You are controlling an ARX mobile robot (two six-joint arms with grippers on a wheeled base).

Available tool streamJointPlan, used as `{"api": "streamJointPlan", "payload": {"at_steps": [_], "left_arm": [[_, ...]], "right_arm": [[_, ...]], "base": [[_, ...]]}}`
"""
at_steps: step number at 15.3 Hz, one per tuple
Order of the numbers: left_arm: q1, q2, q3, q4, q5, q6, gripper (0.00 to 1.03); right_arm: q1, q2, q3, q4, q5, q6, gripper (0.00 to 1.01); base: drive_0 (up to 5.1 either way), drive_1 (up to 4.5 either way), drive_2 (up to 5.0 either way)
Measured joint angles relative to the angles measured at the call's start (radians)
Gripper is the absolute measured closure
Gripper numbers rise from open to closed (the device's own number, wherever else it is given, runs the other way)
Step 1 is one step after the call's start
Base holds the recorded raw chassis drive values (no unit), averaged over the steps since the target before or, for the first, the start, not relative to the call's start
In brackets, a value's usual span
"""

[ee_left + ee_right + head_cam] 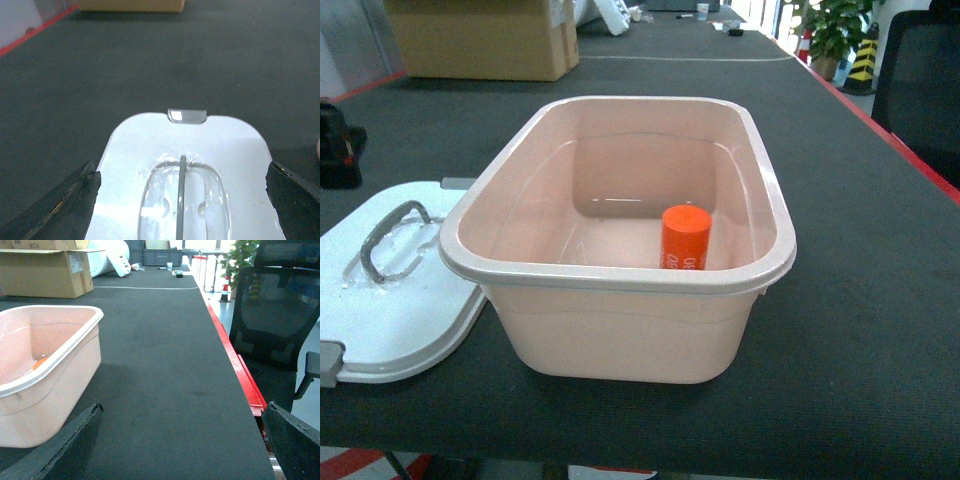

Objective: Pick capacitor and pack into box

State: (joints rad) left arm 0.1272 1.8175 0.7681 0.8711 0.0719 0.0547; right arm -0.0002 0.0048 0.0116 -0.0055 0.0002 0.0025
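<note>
Nearest, at the left edge of the dark table (pixel 860 330): a white lid (pixel 400 300) lying flat, with a grey arched handle (pixel 390 240) on top and grey latches at its near and far ends. Touching or just beside the lid on its right: a pale pink box (pixel 620 330) with rounded corners and a white rim, open at the top. Inside the box, standing upright on the floor toward the near right corner: a small bright orange capacitor (pixel 685 237) with white print low on its side, apart from the walls as far as can be seen.

From the left wrist camera: the left gripper (pixel 182 200) directly above the lid (pixel 185 145), its two dark fingers (pixel 65 205) spread wide to either side of the handle (pixel 182 200), holding nothing.

From the right wrist camera: the right gripper (pixel 180 440) above bare table (pixel 165 365) to the right of the box (pixel 45 375), fingers (pixel 60 445) likewise wide apart and holding nothing; a sliver of orange (pixel 40 362) visible inside the box.

Farther back on the left: a brown cardboard carton (pixel 485 40). Past the red table edge on the right: a black mesh chair (pixel 277 315), and far off a green potted plant (pixel 835 30).
</note>
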Motion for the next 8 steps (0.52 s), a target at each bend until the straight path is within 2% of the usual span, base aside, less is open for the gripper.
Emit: {"api": "streamJointPlan", "payload": {"at_steps": [3, 6, 8], "left_arm": [[-0.002, 0.220, 0.124, -0.053, 0.017, 0.012, 0.05], [-0.002, 0.344, 0.199, -0.110, 0.012, 0.037, 0.07], [0.001, 0.352, 0.204, -0.116, 0.013, 0.067, 0.28]], "right_arm": [[0.000, 0.000, 0.000, 0.000, 0.000, 0.000, 0.03], [0.000, 0.000, 0.000, 0.000, 0.000, 0.000, 0.03], [0.000, 0.000, 0.000, 0.000, 0.000, 0.000, 0.03]], "base": [[0.0, 0.00, 0.0], [0.0, 0.00, 0.0], [0.0, 0.00, 0.0]]}}
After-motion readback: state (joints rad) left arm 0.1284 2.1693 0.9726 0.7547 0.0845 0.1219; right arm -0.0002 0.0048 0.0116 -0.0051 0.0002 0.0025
